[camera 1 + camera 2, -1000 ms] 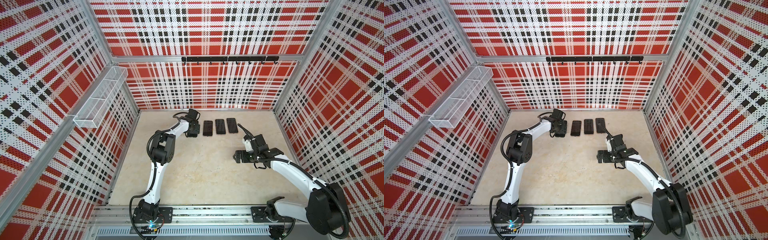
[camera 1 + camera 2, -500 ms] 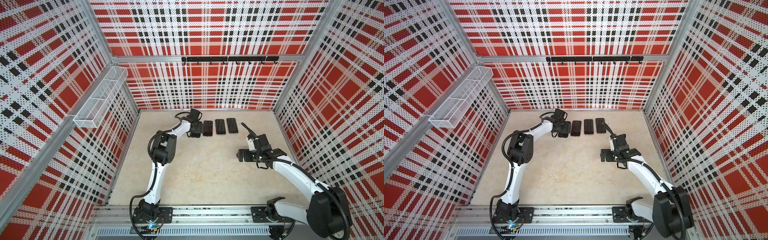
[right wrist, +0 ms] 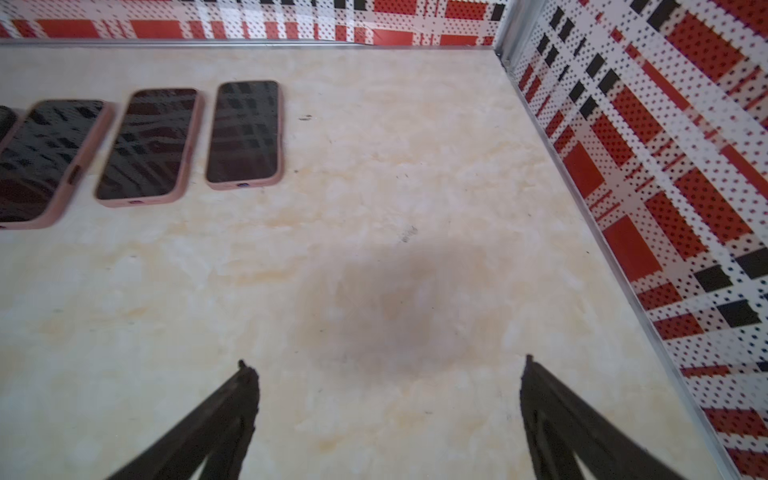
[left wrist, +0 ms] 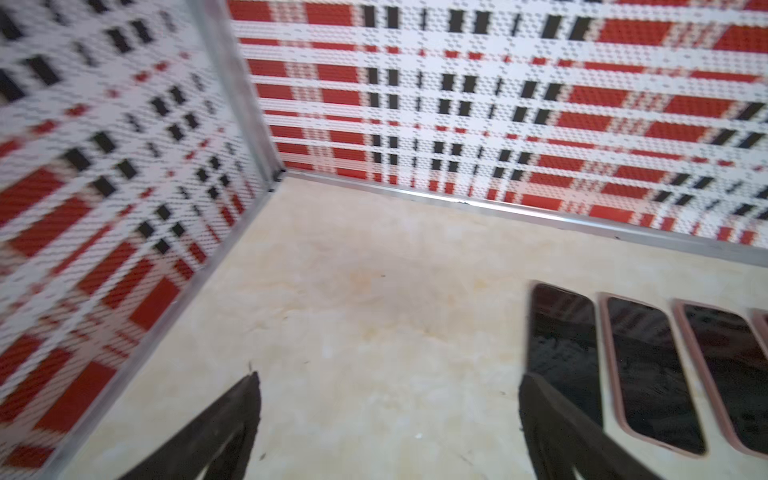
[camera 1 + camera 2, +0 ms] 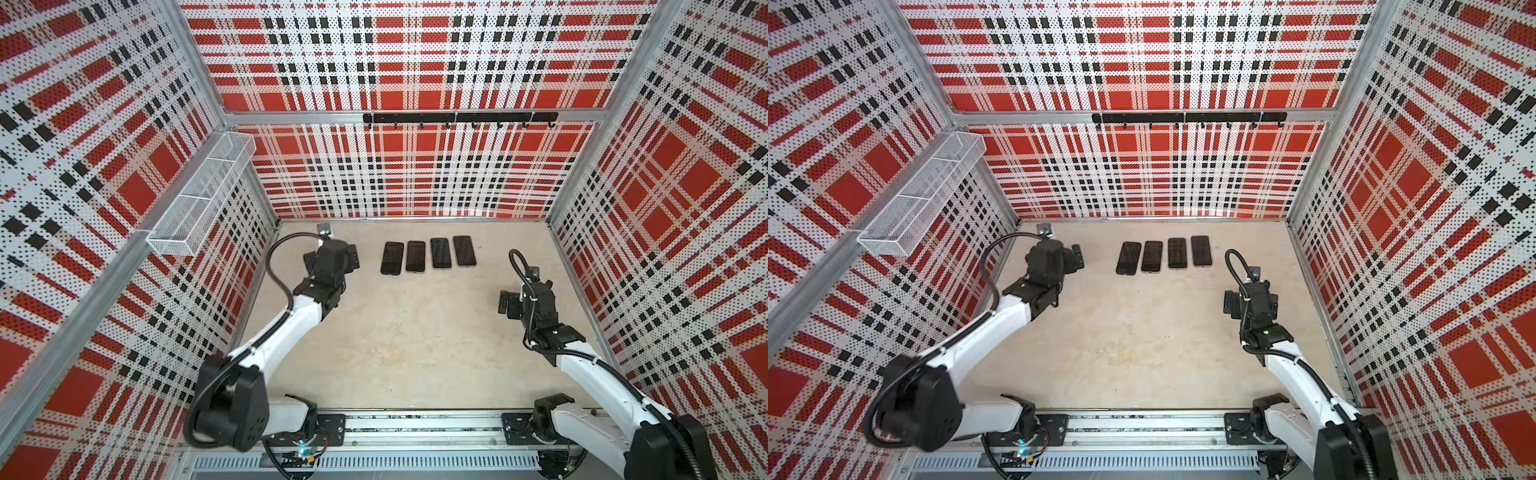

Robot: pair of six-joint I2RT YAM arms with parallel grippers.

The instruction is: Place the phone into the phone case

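Four phones lie in a row along the back edge of the table (image 5: 415, 357). Both claws gape wide and hold nothing: the left gripper (image 4: 386, 380) hangs just beside the leftmost phone (image 4: 561, 328), toward the back-left corner; the right gripper (image 3: 384, 365) hovers near the right edge. If that phone needs seating, press its corners squarely down. Only the wrist views show the other three phones (image 3: 245, 133) rimmed in pink; the leftmost shows no such rim, so its casing is unclear.
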